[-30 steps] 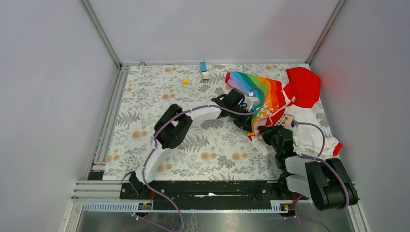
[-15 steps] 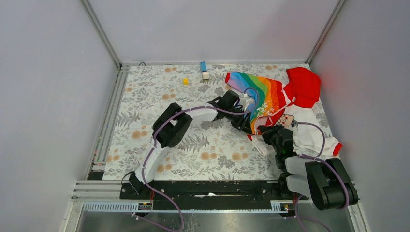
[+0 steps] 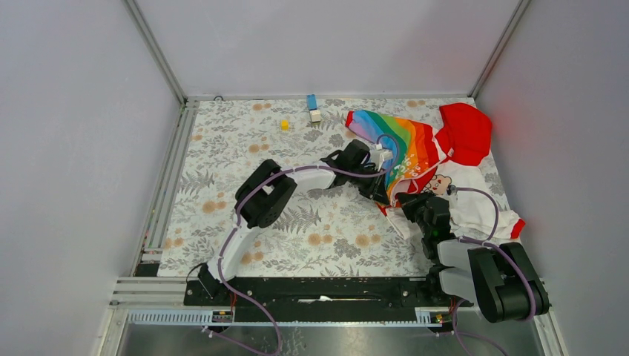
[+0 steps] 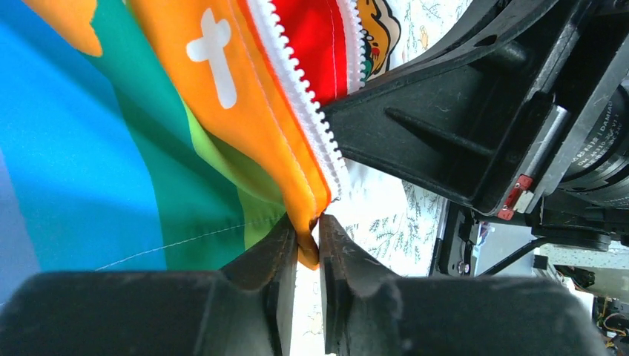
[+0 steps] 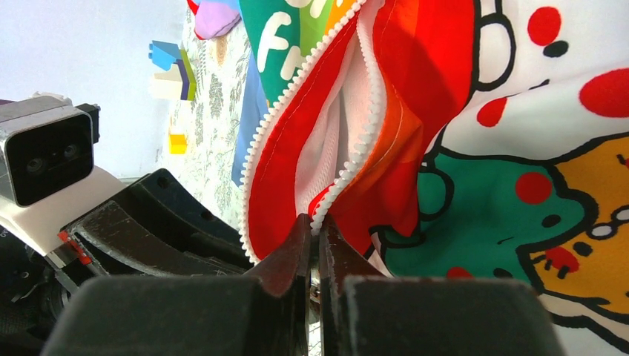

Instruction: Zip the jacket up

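The jacket (image 3: 415, 148) lies at the back right of the table, rainbow panel to the left, red hood (image 3: 467, 130) behind, white printed body to the right. Its front is open, and both rows of white zipper teeth (image 5: 297, 111) spread apart in the right wrist view. My left gripper (image 3: 380, 191) is shut on the orange bottom corner of the rainbow panel (image 4: 308, 237), beside its zipper teeth (image 4: 297, 89). My right gripper (image 3: 412, 203) is shut at the bottom end of the zipper (image 5: 317, 221), where the two rows meet. The two grippers sit close together.
A blue and white block (image 3: 313, 106) and a small yellow block (image 3: 284, 124) lie at the back of the floral mat (image 3: 297, 222). Grey walls enclose the table on three sides. The jacket's red-cuffed sleeve (image 3: 515, 226) reaches the right edge.
My left wrist has shifted slightly to the left, drawing the rainbow panel's lower edge with it. The right arm has not moved.
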`<state>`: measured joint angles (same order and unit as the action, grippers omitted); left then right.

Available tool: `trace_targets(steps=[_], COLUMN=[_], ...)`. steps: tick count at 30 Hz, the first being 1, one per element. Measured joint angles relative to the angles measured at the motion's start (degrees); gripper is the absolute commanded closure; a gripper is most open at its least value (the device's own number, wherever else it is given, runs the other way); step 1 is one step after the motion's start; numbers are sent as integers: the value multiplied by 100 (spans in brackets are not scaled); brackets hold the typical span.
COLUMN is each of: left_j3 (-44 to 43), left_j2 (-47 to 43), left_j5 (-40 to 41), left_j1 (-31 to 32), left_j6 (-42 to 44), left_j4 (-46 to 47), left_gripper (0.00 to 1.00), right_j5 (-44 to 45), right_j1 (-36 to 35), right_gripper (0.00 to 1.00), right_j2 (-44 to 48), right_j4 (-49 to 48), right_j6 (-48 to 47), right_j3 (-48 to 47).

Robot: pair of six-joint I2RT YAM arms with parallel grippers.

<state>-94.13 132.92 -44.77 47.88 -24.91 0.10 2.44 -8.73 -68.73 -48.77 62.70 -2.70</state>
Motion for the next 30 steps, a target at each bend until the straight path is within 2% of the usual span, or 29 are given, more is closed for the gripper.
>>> trace_targets(steps=[2,3,9,19,30], left_j3=[-2,-2,24,424,415], left_j2=[0,0,0,-262,-275], left_j5=[7,13,61,103,210], left_j1=[20,24,28,-28,-105], left_j6=[-13,-4,98,433,1200], left_j4=[2,4,7,273,-304], left_gripper=[99,100,100,100,100], right_j5=[-7,-9,-74,-275,-922], right_j1=[0,0,0,-7,142], right_gripper=[100,100,100,100,100], right_j2=[0,0,-79,-173,-2159], right_j4=[2,7,4,-122,-1755], right_j6=[0,4,247,1298,2258], right_j3=[0,0,-28,-35,-66])
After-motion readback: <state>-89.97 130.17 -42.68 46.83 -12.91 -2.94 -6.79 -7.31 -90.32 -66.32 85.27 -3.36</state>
